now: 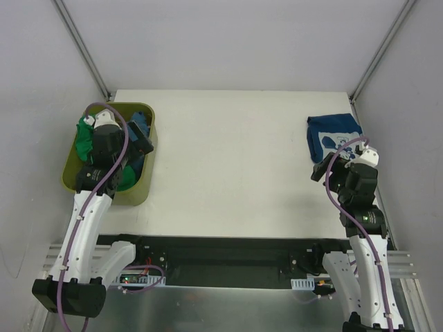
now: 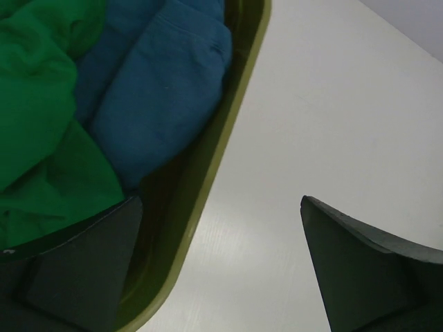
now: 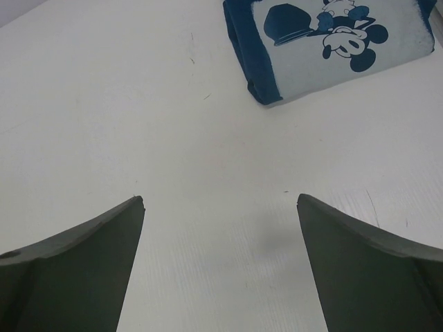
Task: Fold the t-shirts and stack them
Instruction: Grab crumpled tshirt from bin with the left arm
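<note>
A bright green t-shirt (image 1: 84, 140) (image 2: 41, 117) and a mid-blue t-shirt (image 1: 141, 127) (image 2: 159, 90) lie crumpled in the olive-green tub (image 1: 135, 196) at the table's left. My left gripper (image 1: 144, 142) (image 2: 221, 207) hangs open over the tub's right rim (image 2: 214, 159), holding nothing. A folded navy t-shirt with a white cartoon print (image 1: 333, 135) (image 3: 332, 41) rests flat at the far right. My right gripper (image 1: 320, 169) (image 3: 220, 204) stands open above bare table just in front of it and to its left, apart from it.
The white table (image 1: 228, 159) stretches between the tub and the navy shirt. Grey walls with metal struts close in the back and sides. The arm bases and cabling sit along the near edge.
</note>
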### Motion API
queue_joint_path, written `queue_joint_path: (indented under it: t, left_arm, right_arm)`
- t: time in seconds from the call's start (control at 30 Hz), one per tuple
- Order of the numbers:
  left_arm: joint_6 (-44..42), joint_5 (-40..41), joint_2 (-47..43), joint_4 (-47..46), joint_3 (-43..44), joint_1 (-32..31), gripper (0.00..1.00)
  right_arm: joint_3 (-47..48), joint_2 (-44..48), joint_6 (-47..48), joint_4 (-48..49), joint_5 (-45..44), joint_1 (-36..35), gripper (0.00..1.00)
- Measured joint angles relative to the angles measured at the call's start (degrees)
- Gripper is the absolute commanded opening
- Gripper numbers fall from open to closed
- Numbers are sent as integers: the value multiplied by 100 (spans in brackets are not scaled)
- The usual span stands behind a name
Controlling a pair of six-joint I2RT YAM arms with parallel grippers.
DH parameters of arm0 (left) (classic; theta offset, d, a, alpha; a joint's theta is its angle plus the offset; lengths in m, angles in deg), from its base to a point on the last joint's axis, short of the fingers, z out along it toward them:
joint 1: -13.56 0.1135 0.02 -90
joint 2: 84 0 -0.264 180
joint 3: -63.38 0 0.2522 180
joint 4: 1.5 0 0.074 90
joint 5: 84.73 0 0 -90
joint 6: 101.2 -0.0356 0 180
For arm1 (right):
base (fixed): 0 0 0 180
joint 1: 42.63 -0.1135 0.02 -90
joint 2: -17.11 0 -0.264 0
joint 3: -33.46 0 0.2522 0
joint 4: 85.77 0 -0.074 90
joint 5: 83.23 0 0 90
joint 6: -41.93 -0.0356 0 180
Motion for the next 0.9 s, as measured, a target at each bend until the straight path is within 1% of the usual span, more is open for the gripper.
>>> queue_joint_path:
  t: [0.13, 0.27, 0.4, 0.47, 0.53, 0.63, 0.77, 0.8, 0.87, 0.9]
  left_arm:
    - [-61, 608, 160, 306, 186, 251, 99]
    - [-42, 1047, 597, 632, 256, 953, 99]
    - [173, 1213, 951, 883, 234, 1683, 99]
    - [260, 1237, 1036, 890, 175, 1902, 99]
    - [367, 1233, 1178, 907, 118, 2059, 99]
    - [481, 1193, 1589, 911, 83, 2074, 99]
    - [540, 1043, 2243, 879, 52, 2094, 71]
    - [553, 1003, 2378, 857, 52, 2094, 52]
    - [592, 901, 2551, 826, 52, 2096, 34]
    - [592, 861, 2597, 811, 52, 2096, 10]
  right_arm:
    - [0, 7, 74, 4, 186, 0, 97]
    - [0, -37, 232, 81, 734, -7, 97]
    - [2, -240, 326, 107, 1169, -15, 97]
    - [2, -396, 328, 94, 1287, -15, 97]
    - [7, -555, 323, 85, 1377, -17, 97]
    - [22, -787, 323, 46, 1453, -33, 97]
    - [105, -968, 358, -9, 1633, -44, 97]
    - [131, -1016, 365, -7, 1674, -44, 97]
    - [157, -1080, 374, -7, 1727, -48, 97]
    - [160, -1097, 376, -11, 1746, -48, 97]
